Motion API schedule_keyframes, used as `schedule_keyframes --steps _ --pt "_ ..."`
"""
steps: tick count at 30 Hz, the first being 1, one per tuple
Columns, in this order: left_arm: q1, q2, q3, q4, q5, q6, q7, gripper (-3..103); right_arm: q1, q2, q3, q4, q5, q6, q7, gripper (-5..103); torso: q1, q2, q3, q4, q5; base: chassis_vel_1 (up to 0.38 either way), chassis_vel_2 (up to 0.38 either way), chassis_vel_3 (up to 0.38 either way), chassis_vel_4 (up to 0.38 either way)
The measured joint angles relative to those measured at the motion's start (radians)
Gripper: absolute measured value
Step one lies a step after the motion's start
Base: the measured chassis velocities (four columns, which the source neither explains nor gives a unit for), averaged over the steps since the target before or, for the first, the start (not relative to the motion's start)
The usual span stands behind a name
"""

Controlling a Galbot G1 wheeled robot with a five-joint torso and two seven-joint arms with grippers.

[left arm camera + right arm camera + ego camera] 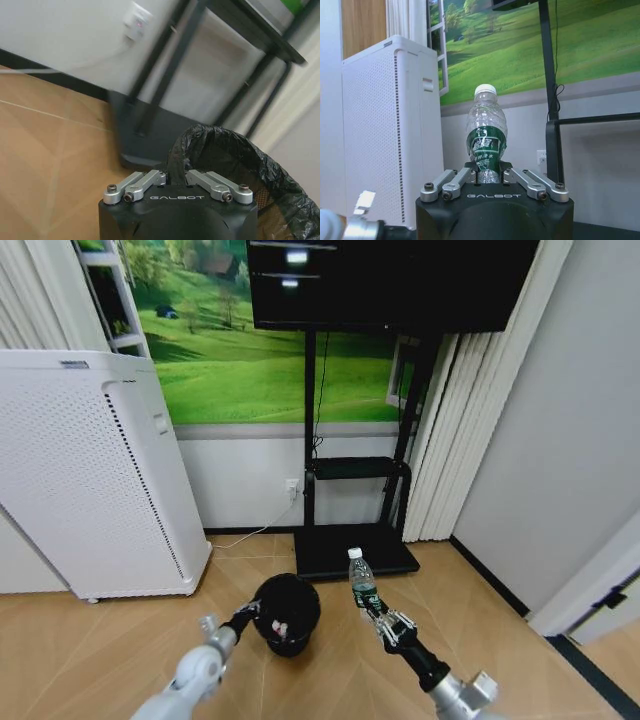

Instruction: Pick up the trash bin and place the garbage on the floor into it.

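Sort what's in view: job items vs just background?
Job: black mesh trash bin with black liner, held at its rim by the left gripper; clear plastic bottle with green label, upright in the right gripper.
Background: tall white perforated appliance; black TV stand.

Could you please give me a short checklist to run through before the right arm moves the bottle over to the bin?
1. Right gripper shut on the clear plastic bottle with green label: ok, held by its lower part.
2. Bottle upright, white cap on: ok.
3. Left gripper shut on the rim of the small black round mesh trash bin with black liner: ok.
4. Bin mouth open toward the bottle: ok; the bin sits just left of the bottle in the head view.
5. Earlier litter inside: ok, a red-and-white wrapper lies in the bin.
6. Bin off the floor: ok.
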Motion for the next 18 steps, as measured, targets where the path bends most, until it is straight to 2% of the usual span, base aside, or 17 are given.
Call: schedule_keyframes --steps 2,3,5,11,18 --pt "-0.116 -0.031 0.166 0.066 0.018 0.007 0.054 7 -0.026 0.005 -0.014 -0.018 -0.072 0.026 0.004 19 0.000 0.000 0.000 0.0003 0.0003 0.000 0.000 0.000 0.000" --pt "-0.116 -0.031 0.166 0.066 0.018 0.007 0.054 7 -0.026 0.005 -0.014 -0.018 -0.072 0.026 0.004 19 0.000 0.000 0.000 0.0003 0.0003 0.000 0.000 0.000 0.000" --pt "-0.162 -0.049 0.263 0.074 0.032 0.016 0.098 7 -0.042 0.020 -0.019 -0.048 -0.108 0.044 -0.002 19 0.000 0.000 0.000 0.0000 0.0000 0.000 0.000 0.000 0.000" --pt "-0.175 -0.056 0.316 0.040 0.032 0.029 0.146 7 -0.041 0.034 -0.038 -0.082 -0.130 0.048 -0.002 19 0.000 0.000 0.000 0.0001 0.0001 0.000 0.000 0.000 0.000" --pt "-0.127 -0.024 0.269 -0.022 0.027 0.034 0.174 7 -0.023 0.033 -0.065 -0.139 -0.165 0.049 -0.002 19 0.000 0.000 0.000 0.0004 0.0002 0.000 0.000 0.000 0.000"
